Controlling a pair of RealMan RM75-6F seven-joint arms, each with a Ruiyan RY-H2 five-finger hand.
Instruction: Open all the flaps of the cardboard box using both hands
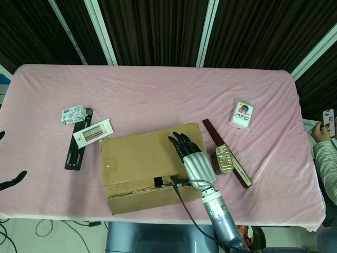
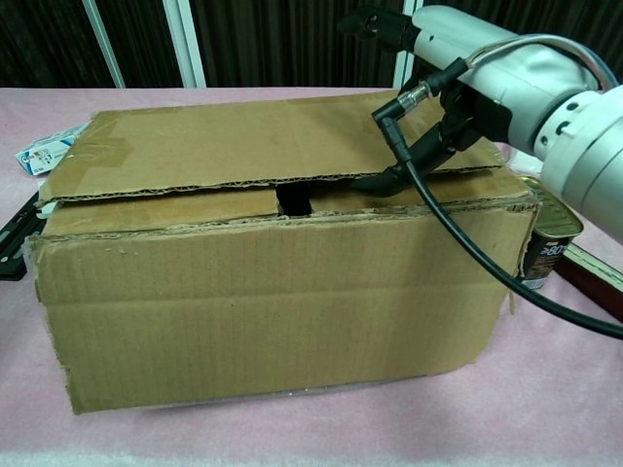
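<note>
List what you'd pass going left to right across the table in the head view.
Left hand at the edge → small white carton → cardboard box → right hand held over the box → tin can → white card pack.

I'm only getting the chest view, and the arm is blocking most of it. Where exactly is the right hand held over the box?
Observer: The right hand is held over the cardboard box, above the far flap near the box's right end, with its fingers stretched toward the far edge.
Operator: And the left hand? I can't see it at all.
Observer: Only dark fingertips of the left hand show, at the left edge of the head view, well clear of the box.
Operator: Is anything lying beyond the box on the right?
Observer: A white packet lies on the pink cloth past the box's far right corner, apart from it.
</note>
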